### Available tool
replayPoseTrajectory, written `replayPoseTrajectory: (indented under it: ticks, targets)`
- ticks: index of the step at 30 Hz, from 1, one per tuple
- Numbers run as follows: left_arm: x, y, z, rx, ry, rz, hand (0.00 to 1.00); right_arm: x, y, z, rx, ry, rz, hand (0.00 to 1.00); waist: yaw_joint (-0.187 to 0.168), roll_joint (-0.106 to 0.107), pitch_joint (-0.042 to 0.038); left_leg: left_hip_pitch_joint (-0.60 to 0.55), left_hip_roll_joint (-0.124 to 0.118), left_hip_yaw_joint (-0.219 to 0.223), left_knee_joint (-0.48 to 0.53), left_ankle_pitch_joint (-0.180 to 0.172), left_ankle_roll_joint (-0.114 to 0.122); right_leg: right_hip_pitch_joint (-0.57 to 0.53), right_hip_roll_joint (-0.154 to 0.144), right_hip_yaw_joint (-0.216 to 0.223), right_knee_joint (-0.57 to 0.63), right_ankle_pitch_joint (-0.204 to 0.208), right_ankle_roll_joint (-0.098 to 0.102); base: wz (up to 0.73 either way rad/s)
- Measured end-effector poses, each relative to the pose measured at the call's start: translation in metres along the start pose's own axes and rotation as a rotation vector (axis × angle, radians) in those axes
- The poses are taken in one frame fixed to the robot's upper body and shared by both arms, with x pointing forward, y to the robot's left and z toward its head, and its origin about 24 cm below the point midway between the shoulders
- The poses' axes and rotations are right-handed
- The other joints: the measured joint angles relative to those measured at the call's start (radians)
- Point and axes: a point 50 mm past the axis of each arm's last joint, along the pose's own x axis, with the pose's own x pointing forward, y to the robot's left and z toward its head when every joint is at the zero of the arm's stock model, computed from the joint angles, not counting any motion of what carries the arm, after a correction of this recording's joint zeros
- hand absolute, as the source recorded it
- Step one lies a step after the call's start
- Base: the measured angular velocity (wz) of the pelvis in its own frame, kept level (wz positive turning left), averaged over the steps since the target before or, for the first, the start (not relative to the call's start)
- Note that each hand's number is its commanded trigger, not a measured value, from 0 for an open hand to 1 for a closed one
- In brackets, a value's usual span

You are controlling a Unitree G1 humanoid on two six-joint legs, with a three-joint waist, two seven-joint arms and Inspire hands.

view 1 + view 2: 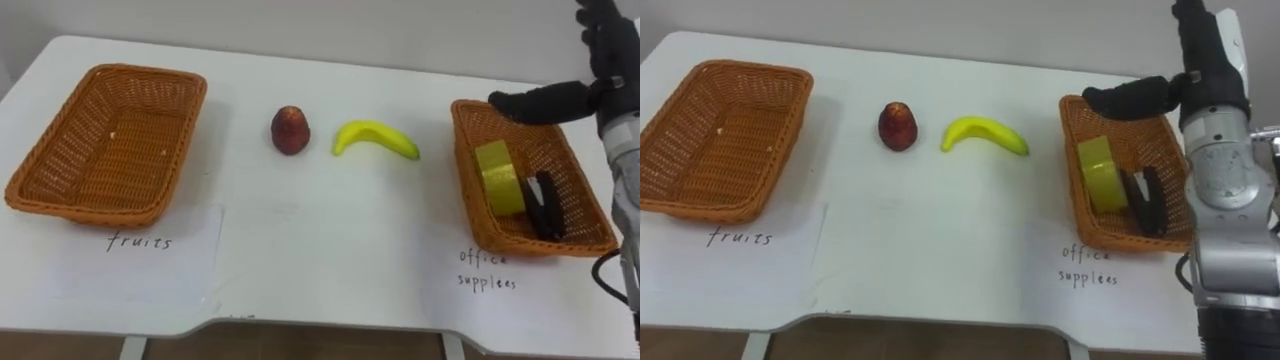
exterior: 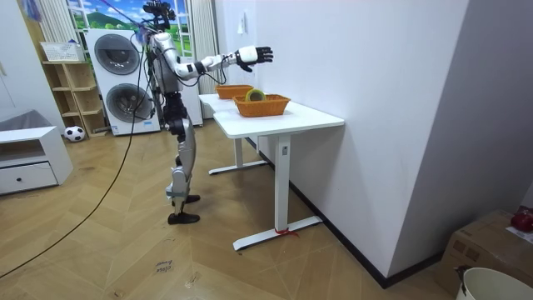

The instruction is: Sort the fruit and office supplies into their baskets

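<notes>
Already half done: the office-supplies basket (image 1: 465, 125) holds a yellow tape roll (image 1: 497, 177) and a black stapler (image 1: 545, 205), and the right hand (image 1: 560, 100) hovers above it, fingers spread and empty. The apple (image 1: 289, 130) and banana (image 1: 375, 138) lie on the counter (image 1: 300, 240); the fruit basket (image 1: 120, 140) holds nothing.

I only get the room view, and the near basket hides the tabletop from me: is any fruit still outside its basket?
Observer: Yes. An apple and a banana lie on the table between the two baskets.
Operator: Is anything in the fruits basket yet?
Observer: No, the fruits basket holds nothing.
Operator: And the office one?
Observer: The office supplies basket holds a yellow tape roll and a black item beside it.
</notes>
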Motion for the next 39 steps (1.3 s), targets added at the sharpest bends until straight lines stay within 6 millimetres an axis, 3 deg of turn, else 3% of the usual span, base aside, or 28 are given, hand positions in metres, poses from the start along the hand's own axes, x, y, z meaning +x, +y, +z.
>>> replayPoseTrajectory:
  ticks: [5, 10, 17, 22, 31, 39]
  targets:
    - [-0.001, 0.006, -0.005, 0.029, 0.000, 0.019, 0.00, 0.001, 0.001, 0.001, 0.114, -0.003, 0.032, 0.00, 0.022, -0.016, 0.0079, -0.010, -0.001, -0.033, 0.005, 0.000, 0.000, 0.007, -0.002, -0.034, -0.001, 0.000, 0.000, 0.20]
    - [-0.005, 0.015, -0.023, 0.100, 0.028, 0.046, 0.00, 0.001, 0.003, 0.002, 0.264, -0.009, 0.092, 0.00, 0.028, -0.035, -0.0022, -0.012, -0.003, -0.049, 0.005, 0.000, 0.000, 0.013, -0.004, -0.053, -0.001, 0.000, 0.001, 0.13]
    - [-0.006, 0.016, -0.026, 0.215, 0.021, 0.055, 0.00, 0.001, 0.007, -0.003, 0.354, -0.008, 0.113, 0.00, 0.054, -0.042, 0.0062, -0.011, -0.004, -0.052, 0.007, 0.000, 0.000, 0.025, -0.004, -0.053, -0.004, -0.001, 0.001, 0.03]
    - [-0.006, 0.017, -0.026, 0.236, 0.020, 0.058, 0.00, 0.001, 0.007, -0.004, 0.383, -0.005, 0.101, 0.00, 0.057, -0.039, 0.0083, -0.014, -0.003, -0.053, 0.010, 0.000, 0.000, 0.024, -0.003, -0.053, -0.004, -0.001, 0.001, 0.00]
    - [-0.003, 0.018, -0.018, 0.240, -0.003, 0.058, 0.00, 0.000, 0.021, -0.010, 0.356, 0.012, 0.152, 0.00, 0.058, -0.052, -0.0006, -0.063, -0.011, -0.059, 0.043, 0.000, -0.001, -0.005, -0.004, -0.071, -0.003, -0.001, 0.001, 0.02]
    - [-0.001, 0.023, -0.014, 0.261, -0.012, 0.066, 0.00, 0.000, 0.024, -0.012, 0.337, 0.027, 0.164, 0.00, 0.059, -0.068, 0.0069, -0.083, -0.015, -0.074, 0.060, 0.000, -0.001, -0.012, -0.006, -0.085, -0.003, 0.000, 0.001, 0.05]
